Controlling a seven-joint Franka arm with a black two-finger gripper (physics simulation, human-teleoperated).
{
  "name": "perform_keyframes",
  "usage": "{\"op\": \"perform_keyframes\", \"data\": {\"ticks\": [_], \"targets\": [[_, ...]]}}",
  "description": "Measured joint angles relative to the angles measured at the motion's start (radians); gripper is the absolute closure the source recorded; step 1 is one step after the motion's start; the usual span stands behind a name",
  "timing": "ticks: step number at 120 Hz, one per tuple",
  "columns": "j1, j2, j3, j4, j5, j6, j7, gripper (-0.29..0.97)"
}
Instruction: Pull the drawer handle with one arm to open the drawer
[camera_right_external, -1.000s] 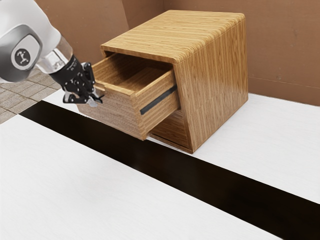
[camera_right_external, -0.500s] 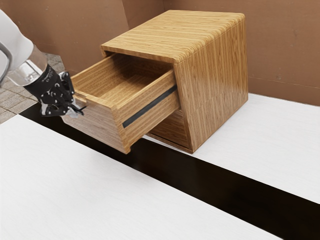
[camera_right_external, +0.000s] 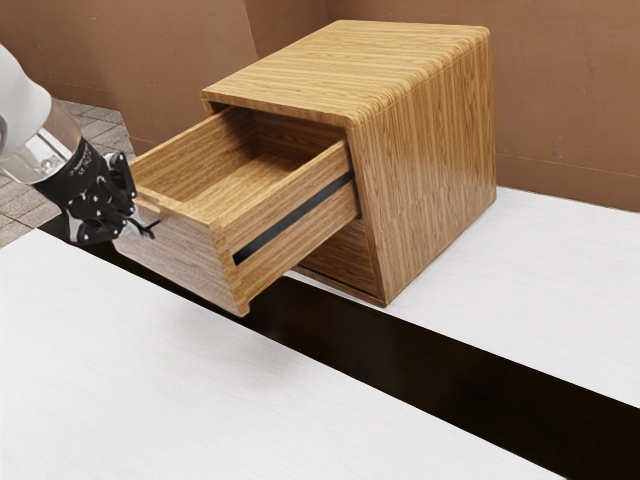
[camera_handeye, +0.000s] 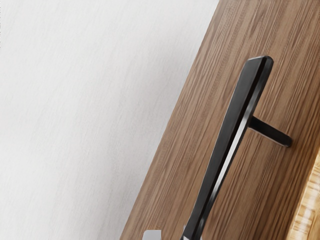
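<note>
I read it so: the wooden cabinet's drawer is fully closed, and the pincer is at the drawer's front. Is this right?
No: the exterior view shows the drawer pulled far out of the cabinet. The pincer is at its front, as stated.

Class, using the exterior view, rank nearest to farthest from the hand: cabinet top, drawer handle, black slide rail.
1. drawer handle, at the hand.
2. black slide rail, on the side of the drawer.
3. cabinet top, up toward the exterior view's right.

white tabletop (camera_right_external: 150, 400) | black stripe (camera_right_external: 450, 380) across it | brown wall (camera_right_external: 570, 90)
</note>
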Motion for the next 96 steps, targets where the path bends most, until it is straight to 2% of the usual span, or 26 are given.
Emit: {"op": "perform_keyframes", "data": {"ticks": [22,56,78,85,96], "targets": [[-0.002,0.002,0.002,0.002,0.008,-0.004,-0.001,0.79],[-0.002,-0.004,0.003,0.010,0.020,-0.002,0.005,0.65],[-0.001,-0.052,-0.031,0.010,0.021,-0.006,0.008,0.57],[-0.003,-0.067,-0.050,0.010,0.021,-0.008,0.008,0.50],[-0.015,-0.066,-0.097,0.018,0.012,-0.012,0.009,0.32]]}}
